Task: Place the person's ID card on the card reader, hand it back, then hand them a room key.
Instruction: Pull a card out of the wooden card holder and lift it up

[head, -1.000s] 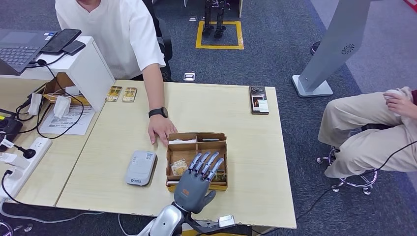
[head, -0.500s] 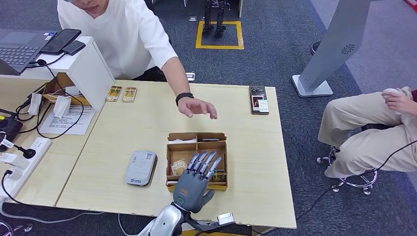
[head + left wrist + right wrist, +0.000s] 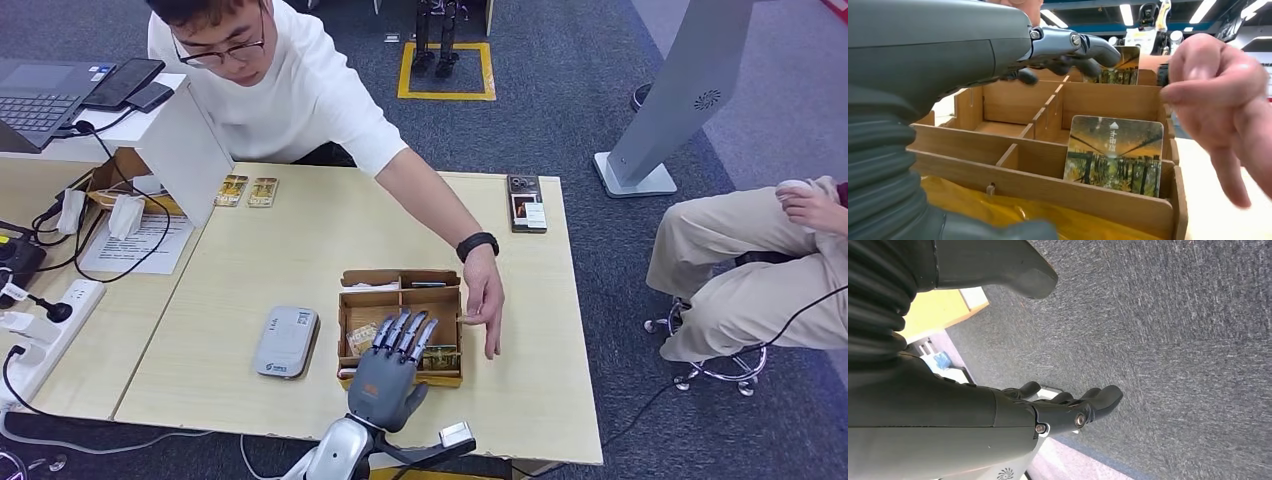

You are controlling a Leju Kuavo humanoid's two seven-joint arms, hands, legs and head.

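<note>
My left hand (image 3: 386, 368) hovers over the front compartments of the wooden divided box (image 3: 401, 285), fingers stretched out and apart, holding nothing. In the left wrist view its fingers (image 3: 1075, 47) reach out above the box (image 3: 1013, 170). A patterned room key card (image 3: 1113, 155) stands in a front compartment, and another card (image 3: 1117, 65) leans further back. From the head view, key cards (image 3: 363, 338) lie in the box beside my fingers. The grey card reader (image 3: 286, 341) sits left of the box. A person's hand (image 3: 487, 300) rests at the box's right side. My right hand (image 3: 1068, 410) hangs over carpet, empty.
Two more patterned cards (image 3: 247, 190) lie at the table's far left, near a white stand (image 3: 185, 150). A phone (image 3: 526, 203) lies at the far right corner. Cables and a power strip (image 3: 40, 330) crowd the left side. Another person sits on a stool (image 3: 740, 270) to the right.
The person leaned forward and swung their arm from the box's left side across to its right side. My left hand sank and shifted slightly left over the box.
</note>
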